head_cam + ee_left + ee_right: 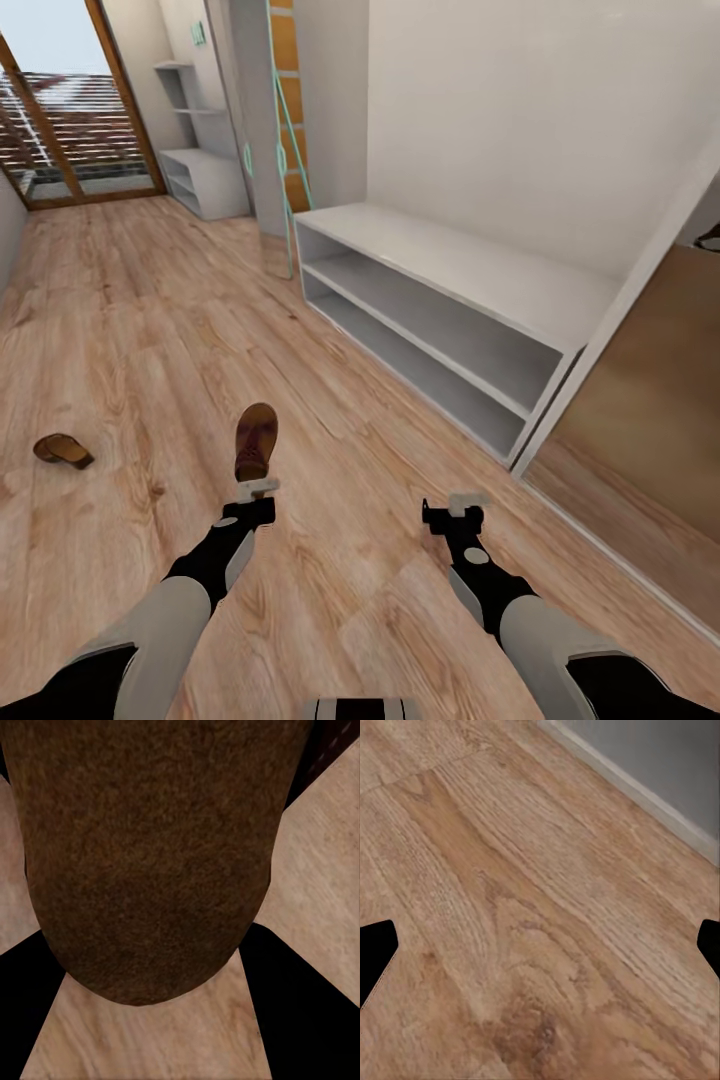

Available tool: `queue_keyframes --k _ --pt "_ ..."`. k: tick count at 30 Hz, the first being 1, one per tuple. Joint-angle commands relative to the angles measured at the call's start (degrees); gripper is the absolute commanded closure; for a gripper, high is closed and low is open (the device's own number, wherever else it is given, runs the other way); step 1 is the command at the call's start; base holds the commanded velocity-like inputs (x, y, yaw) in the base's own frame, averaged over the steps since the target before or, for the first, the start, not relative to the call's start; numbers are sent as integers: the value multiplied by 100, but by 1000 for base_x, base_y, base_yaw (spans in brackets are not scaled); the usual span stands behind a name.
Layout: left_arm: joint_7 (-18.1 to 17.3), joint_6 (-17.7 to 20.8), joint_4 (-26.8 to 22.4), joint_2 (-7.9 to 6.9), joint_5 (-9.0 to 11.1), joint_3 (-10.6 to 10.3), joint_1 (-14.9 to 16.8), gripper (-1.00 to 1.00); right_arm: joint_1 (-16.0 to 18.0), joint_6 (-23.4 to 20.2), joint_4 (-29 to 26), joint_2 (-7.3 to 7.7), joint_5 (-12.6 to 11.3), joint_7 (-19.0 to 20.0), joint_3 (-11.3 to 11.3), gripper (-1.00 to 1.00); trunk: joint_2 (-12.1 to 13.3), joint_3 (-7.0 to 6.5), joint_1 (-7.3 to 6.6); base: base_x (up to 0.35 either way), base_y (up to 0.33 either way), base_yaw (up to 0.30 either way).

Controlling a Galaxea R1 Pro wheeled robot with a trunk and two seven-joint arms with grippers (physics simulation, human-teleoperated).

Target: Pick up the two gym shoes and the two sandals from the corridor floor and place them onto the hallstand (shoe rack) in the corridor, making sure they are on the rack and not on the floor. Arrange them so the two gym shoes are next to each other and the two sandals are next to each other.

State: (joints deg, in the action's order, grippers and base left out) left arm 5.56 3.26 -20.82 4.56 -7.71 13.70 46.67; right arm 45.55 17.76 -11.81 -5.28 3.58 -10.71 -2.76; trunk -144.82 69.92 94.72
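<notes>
Head camera looks down over the corridor floor point(120, 330); both wrist cameras face it closely.

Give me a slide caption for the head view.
Left pincer holds one brown sandal above the floor; second sandal lies left; white hallstand empty.

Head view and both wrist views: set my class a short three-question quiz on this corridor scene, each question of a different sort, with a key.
1. True or false: the left pincer holds a brown sandal.
2. Multiple choice: where is the second sandal? A on the hallstand's top; B on the corridor floor to the robot's left; C in the right pincer.
3. Fill in: the shelves of the hallstand hold ___ shoes.

Key: 1 true, the sandal's sole sits between the fingers in the left wrist view. 2 B. 3 no; the right pincer is open over bare floor.
</notes>
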Motion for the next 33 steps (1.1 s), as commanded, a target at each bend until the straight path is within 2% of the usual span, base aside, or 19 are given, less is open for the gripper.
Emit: queue_keyframes --k 1,8,13,15,17,18,19,22,27,33 --pt "-7 -2 -1 0 0 0 0 100 0 -4 1 0 1 2 -1 -100 0 0 0 350 0 0" --pt "-34 -94 16 7 -2 -5 0 100 -2 -15 25 0 6 13 2 -100 0 0 0 339 0 0" --pt "-42 -389 414 -9 -18 -7 0 100 1 -15 67 0 17 18 0 -100 0 0 0 324 0 0" --pt "-35 -467 627 -65 -20 -4 0 100 0 -10 88 -2 21 20 -2 -100 0 0 0 314 0 0" --pt "-30 -561 818 -211 -12 7 0 100 -1 -6 105 -4 23 24 -3 -100 0 0 0 296 0 0" --pt "-26 -664 1020 -379 39 34 0 100 -1 -4 119 -6 22 24 -4 -100 0 0 0 272 0 21" --pt "-24 -782 1280 -515 192 75 0 100 -2 -1 128 -7 23 25 -5 -100 0 -1 0 260 0 91" --pt "-26 -1001 1585 -667 575 121 0 100 -2 3 136 -8 23 25 -5 -100 0 -4 0 249 -7 159" --pt "-32 -1249 1817 -790 1018 156 0 100 -1 6 142 -8 26 25 -6 -100 0 -12 0 228 -51 234" --pt "-36 -1313 1883 -823 1134 165 0 100 -2 7 144 -8 28 25 -6 -100 0 -25 0 215 -119 273"
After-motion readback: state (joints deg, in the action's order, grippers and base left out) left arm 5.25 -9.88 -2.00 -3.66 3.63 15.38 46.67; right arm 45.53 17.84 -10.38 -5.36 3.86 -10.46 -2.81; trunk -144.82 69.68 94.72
